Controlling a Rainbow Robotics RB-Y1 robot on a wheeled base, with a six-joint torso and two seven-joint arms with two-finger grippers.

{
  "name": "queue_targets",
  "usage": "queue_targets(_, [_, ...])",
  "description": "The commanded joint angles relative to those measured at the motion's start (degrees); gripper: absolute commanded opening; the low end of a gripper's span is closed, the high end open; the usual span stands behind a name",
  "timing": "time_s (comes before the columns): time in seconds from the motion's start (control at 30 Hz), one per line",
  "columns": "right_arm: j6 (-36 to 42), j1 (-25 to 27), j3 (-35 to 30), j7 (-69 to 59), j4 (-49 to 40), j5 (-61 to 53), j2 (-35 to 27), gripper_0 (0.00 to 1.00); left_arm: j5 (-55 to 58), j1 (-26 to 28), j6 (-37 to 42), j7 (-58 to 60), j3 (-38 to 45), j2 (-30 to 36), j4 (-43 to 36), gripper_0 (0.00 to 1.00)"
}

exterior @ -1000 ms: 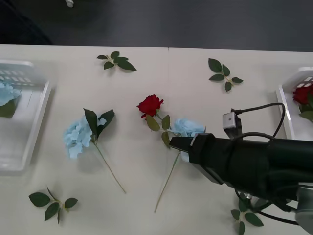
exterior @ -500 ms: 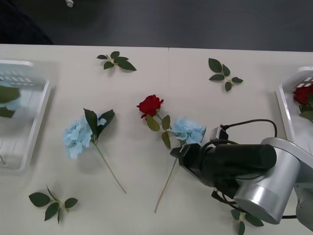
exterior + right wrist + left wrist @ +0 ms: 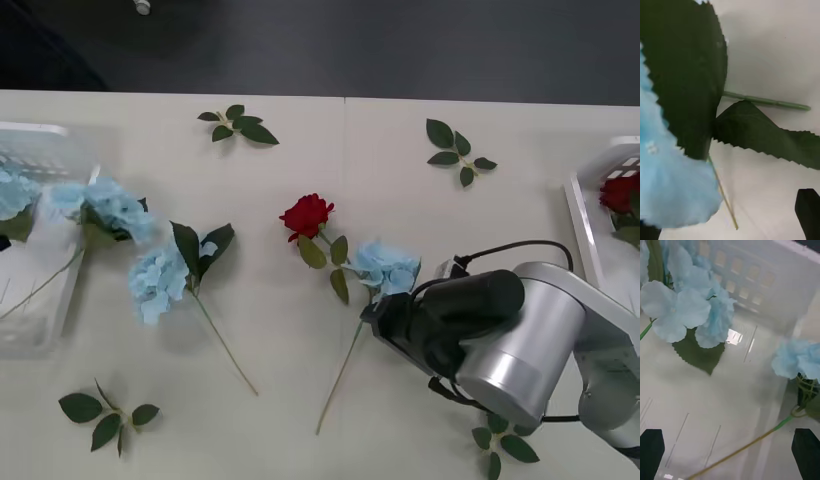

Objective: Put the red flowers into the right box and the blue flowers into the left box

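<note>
Your left gripper point(image 3: 730, 453) hangs open over the left box point(image 3: 45, 320); since a moment ago a blue flower point(image 3: 105, 207) has dropped across that box's right rim; your right gripper is open. Count four blue flowers, two red flowers point(image 3: 306, 214); one red already in the right box point(image 3: 590, 240).

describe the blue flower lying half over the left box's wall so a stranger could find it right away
Start at the left box, the white basket at the table's left edge. One blue flower lies across its wall, bloom outside, stem slanting down into the box. The other blue flowers lie wholly inside the box or flat on the table.
</note>
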Motion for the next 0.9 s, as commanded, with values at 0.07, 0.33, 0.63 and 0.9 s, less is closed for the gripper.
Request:
queue_targets(0.07, [1.90, -1.44, -0.37, -0.32, 0.95, -0.38, 2.68, 1.00, 2.66, 3.47, -0.30, 11.94, -0.91, 1.90, -5.73, 1.00])
queue_targets(0.33, [2.96, -5.22, -0.37, -0.41, 5.87, -0.12, 6.98, 1.00, 6.36, 8.66, -0.30, 20.38, -4.78, 1.90, -15.05, 1.00])
queue_targets(0.63, [5.24, -9.18, -0.37, -0.15, 11.67, 0.76, 11.38, 1.00, 10.57, 9.98, 4.97, 27.76, -9.52, 1.90, -22.43, 1.00])
queue_targets(0.9, [5.24, -9.53, -0.19, 0.47, 14.13, 1.03, 12.52, 1.00, 10.40, 10.06, 8.66, 44.99, -15.06, 1.11, -25.94, 1.00])
